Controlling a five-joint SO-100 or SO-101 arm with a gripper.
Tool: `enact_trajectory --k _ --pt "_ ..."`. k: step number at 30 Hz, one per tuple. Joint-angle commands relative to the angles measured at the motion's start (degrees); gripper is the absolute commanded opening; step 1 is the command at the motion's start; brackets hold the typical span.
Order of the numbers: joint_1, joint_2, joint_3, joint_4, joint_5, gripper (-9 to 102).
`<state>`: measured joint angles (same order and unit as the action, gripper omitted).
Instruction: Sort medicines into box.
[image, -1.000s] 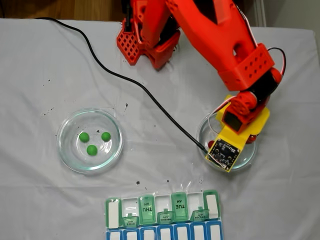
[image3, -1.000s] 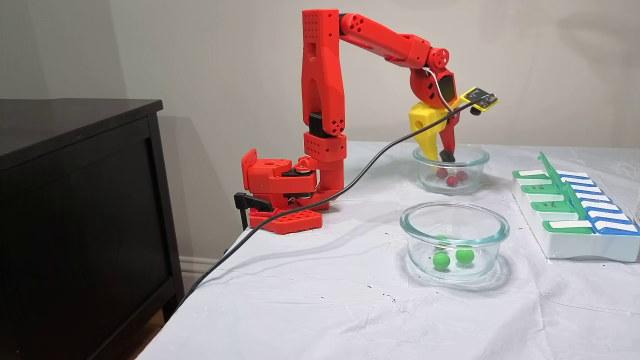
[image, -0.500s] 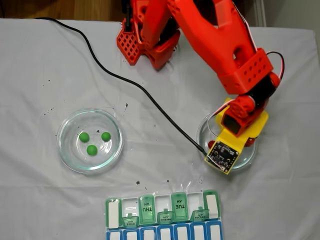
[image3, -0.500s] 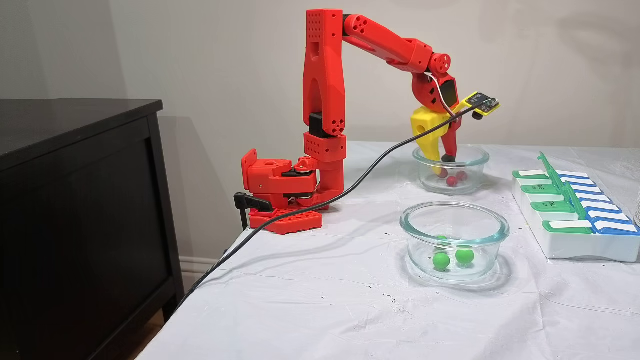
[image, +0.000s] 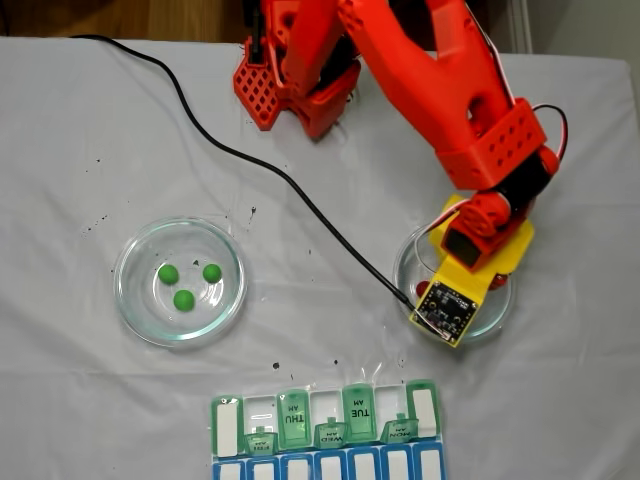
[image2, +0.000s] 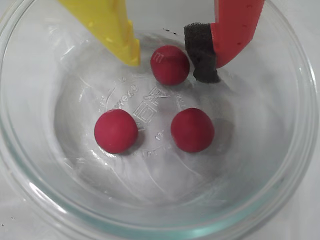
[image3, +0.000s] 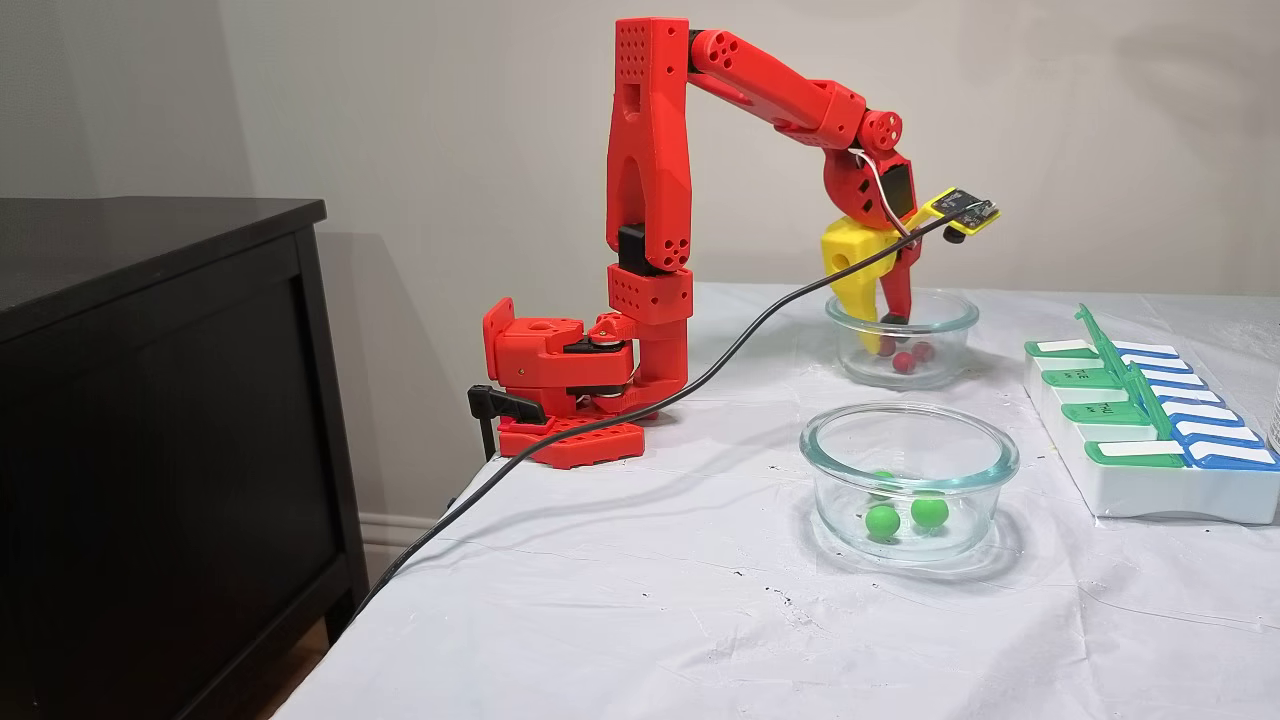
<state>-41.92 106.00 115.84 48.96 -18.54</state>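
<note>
Seen from above in a fixed view: red printed arm (image: 440, 90) reaching over a clear round glass dish (image: 505, 300) at the right of the white-clothed counter (image: 90, 390), its wrist and yellow camera mount covering most of that dish. Well apart to the left, a second clear glass dish (image: 135, 300) holding three bright green pea-sized balls (image: 184, 299), kept separate by colour, probably for sorting. At the bottom edge, the flat white pill organizer with translucent green flip lids (image: 325, 422), several lids standing open, apparently ready to receive. In the wrist view: claw (image2: 172, 59) spread, yellow finger (image2: 112, 30) and red finger with its black foam pad (image2: 201, 52) straddling one dark red matte ball (image2: 170, 64), the pad just beside it, no squeeze visible yet; two more dark red balls (image2: 116, 131) lying lower on the dish floor, apart from each other. Likely lowered so deep to bracket a single ball without nudging its neighbours. From the side fixed view: claw (image3: 880, 322) dipped inside the far dish (image3: 950, 355), tips near its floor, organizer (image3: 1150, 490) off to the right, still without any balls as far as visible.
</note>
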Motion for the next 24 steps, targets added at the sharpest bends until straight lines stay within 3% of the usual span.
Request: enact_trajectory --k 1,9,14,24 --pt "-0.7 0.2 -1.1 -0.4 -0.7 20" --pt "-0.8 -0.9 -0.9 -1.3 -0.8 19" --pt "-0.9 -1.4 -0.9 -1.7 -1.5 1" --pt "1.1 6.5 -3.2 2.0 -2.4 0"
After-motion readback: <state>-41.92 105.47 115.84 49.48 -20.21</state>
